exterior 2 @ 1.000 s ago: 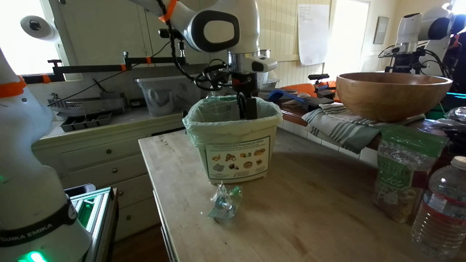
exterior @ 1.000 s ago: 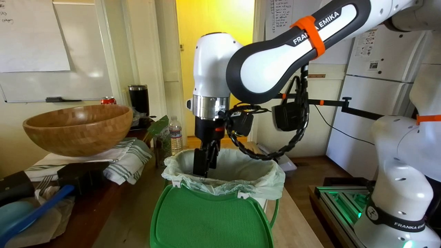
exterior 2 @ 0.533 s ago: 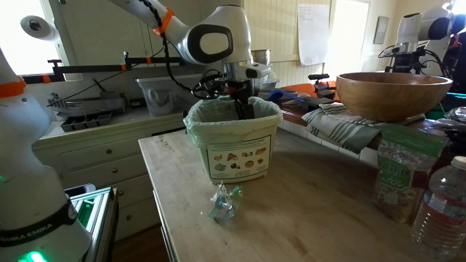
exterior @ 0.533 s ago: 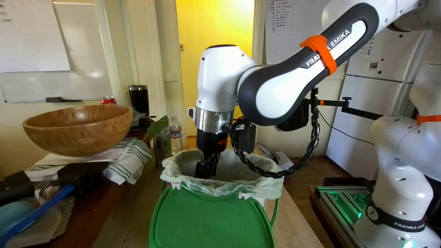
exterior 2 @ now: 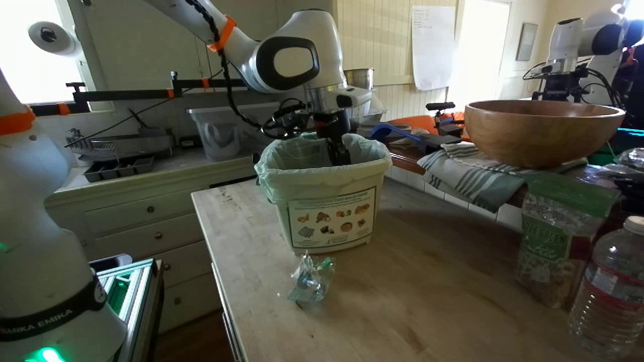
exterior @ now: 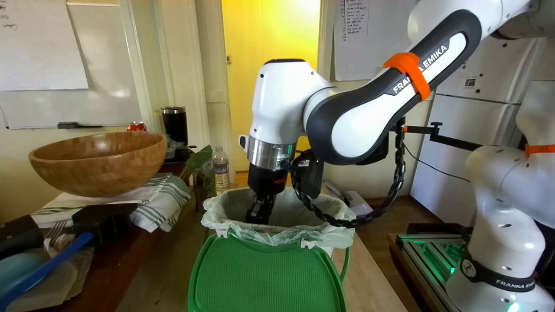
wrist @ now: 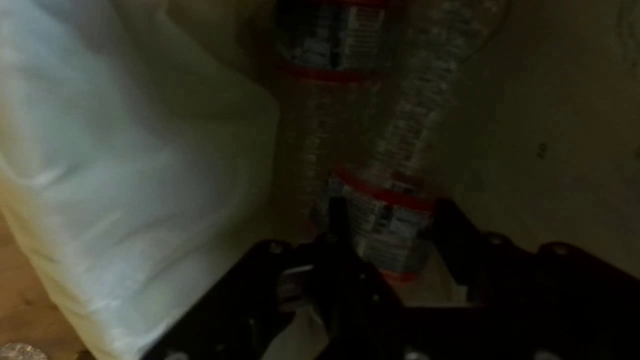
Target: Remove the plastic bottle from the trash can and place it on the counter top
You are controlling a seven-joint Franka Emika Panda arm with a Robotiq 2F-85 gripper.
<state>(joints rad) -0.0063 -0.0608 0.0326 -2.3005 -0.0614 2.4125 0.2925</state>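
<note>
Plastic bottle point(wrist: 389, 232) in the bin point(exterior 2: 322, 185) is framed by the gripper point(wrist: 391, 212), though whether grasped cannot be told, and could be snagged during lifting by a second bottle point(wrist: 330, 42) alongside.

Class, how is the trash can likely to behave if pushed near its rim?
The trash can might tip, since it narrows toward its base. Its bag, wrinkled and draped over the rim, would probably crumple. The green lid, tilted open, may swing.
</note>
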